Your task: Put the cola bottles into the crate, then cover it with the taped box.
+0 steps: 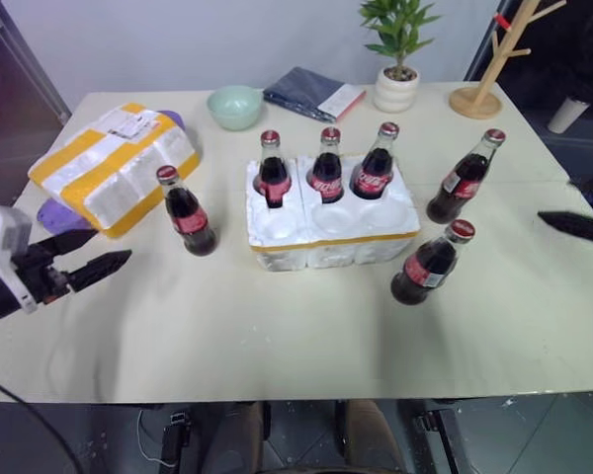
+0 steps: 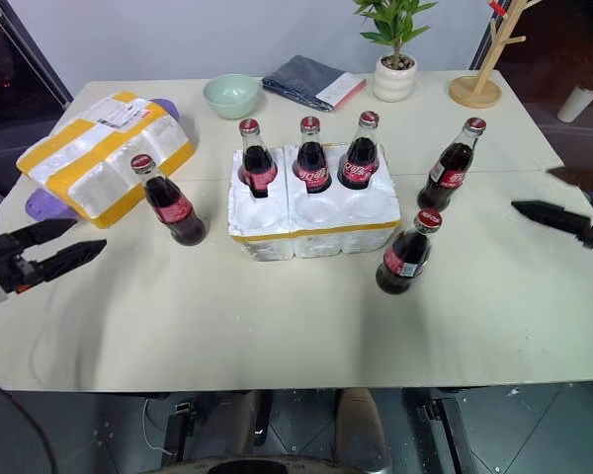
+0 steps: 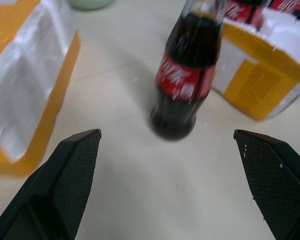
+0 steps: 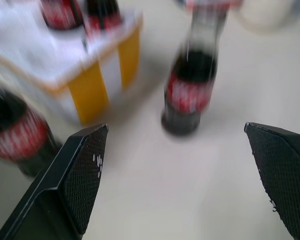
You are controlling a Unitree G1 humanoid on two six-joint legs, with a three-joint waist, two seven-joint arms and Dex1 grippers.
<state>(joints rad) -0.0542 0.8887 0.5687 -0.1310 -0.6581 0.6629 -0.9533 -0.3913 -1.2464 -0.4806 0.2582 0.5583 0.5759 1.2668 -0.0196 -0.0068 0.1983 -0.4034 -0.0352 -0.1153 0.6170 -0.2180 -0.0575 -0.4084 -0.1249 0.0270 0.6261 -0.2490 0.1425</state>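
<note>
On the table, the crate held three cola bottles in its back wells while three stood loose, the taped box waited aside, and the left gripper and right gripper, both spread empty, next needed to close on the nearest bottles.

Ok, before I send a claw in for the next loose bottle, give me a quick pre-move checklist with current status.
1. Left claw open and empty: ok.
2. Right claw open and empty: ok.
3. Loose bottle left of the crate upright, lined up ahead of the left claw: ok.
4. Two loose bottles right of the crate, far and near, upright: ok.
5. Crate's near row of wells free; far row already holds three bottles: ok.
6. Taped box lying clear of the crate, not blocking the left bottle: ok.
</note>
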